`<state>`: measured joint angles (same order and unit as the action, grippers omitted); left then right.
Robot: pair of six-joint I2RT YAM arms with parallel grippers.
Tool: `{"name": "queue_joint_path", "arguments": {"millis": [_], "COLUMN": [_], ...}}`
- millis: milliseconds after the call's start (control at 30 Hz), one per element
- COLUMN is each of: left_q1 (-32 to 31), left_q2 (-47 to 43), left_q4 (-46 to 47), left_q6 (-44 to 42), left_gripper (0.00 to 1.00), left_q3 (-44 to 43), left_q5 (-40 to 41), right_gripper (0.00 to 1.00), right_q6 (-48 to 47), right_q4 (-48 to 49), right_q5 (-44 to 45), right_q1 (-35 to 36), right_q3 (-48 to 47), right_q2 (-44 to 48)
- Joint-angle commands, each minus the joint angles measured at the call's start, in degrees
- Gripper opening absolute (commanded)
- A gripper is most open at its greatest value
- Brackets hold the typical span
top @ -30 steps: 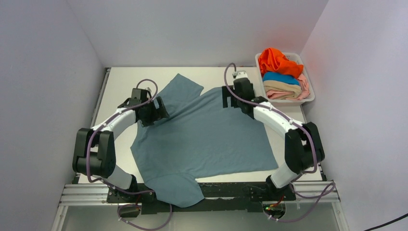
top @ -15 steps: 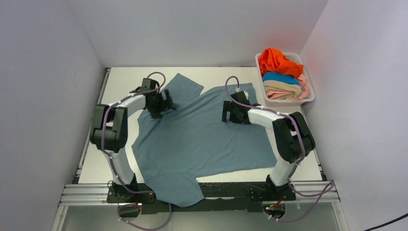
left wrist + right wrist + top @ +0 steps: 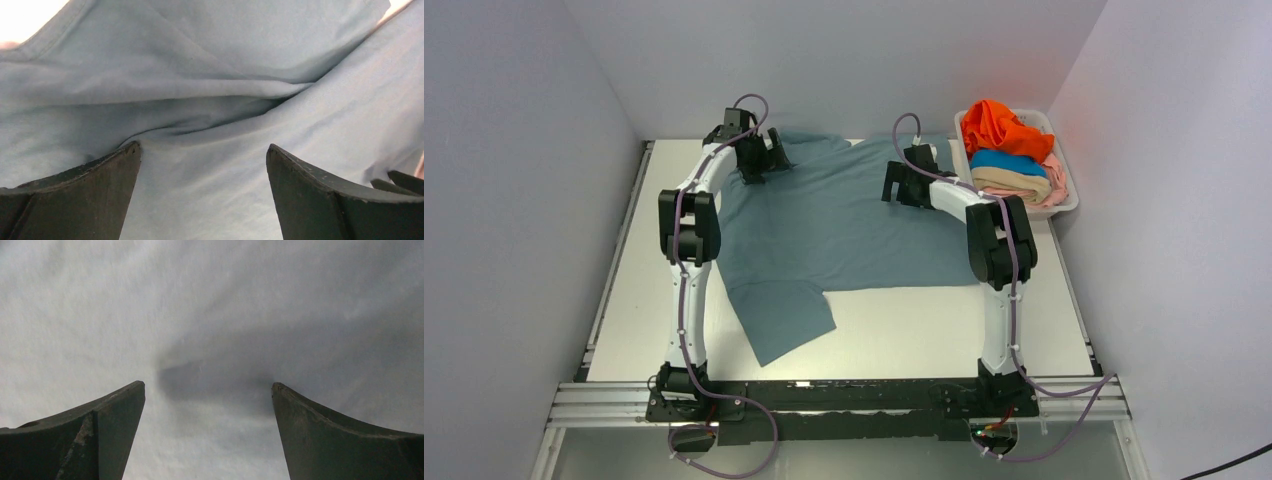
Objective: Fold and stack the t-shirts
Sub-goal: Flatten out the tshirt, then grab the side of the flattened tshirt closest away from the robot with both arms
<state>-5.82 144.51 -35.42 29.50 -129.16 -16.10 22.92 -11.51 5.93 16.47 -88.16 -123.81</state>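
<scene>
Since half a second back, both arms have stretched out toward 12 o'clock, and the grey-blue t-shirt has slid that way with them; its near sleeve no longer hangs over the 6 o'clock edge.

We note the desk is white, with the shirt spread over its far half and one sleeve trailing toward 7 o'clock.

The left arm ends over the shirt at 11 o'clock. The right arm ends over it at 1 o'clock.

The white basket sits in the 2 o'clock corner, near the shirt's far right edge. It holds the orange t-shirt on top, then the bright blue t-shirt, the tan t-shirt and the pale pink t-shirt lowest.

The left jaws are spread wide, with creased cloth below and between them. The right jaws are spread alike, over smooth cloth. We cannot tell whether the tips press the fabric.
</scene>
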Motion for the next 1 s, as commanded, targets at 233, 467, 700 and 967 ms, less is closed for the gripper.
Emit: {"name": "queue_joint_path", "arguments": {"millis": [233, 467, 700, 967], "left_q1": [0.36, -8.1, -27.84, -44.27], "left_q2": [-28.4, -65.85, -82.72, -81.71], "left_q4": [-0.75, 6.1, -1.36, -9.59], "left_q6": [-11.35, -1.7, 11.86, 22.15], "left_gripper": [0.99, 0.99, 1.0, 0.99], "left_q3": [13.41, 58.76, 83.32, 93.48], "left_q5": [2.64, 13.6, 21.07, 23.32], "right_gripper": [1.0, 1.0, 1.0, 1.0], "right_q6": [11.98, 32.76, 24.37, 23.13], "right_q4": [-0.09, -0.13, -7.52, -8.77], "right_q5": [5.54, 10.09, 14.96, 17.01], "right_q1": [1.13, -2.65, -3.15, -3.15], "right_q3": [27.11, 50.93, 55.19, 58.89], "right_q2": [40.91, 71.0, 81.52, 80.22]}}
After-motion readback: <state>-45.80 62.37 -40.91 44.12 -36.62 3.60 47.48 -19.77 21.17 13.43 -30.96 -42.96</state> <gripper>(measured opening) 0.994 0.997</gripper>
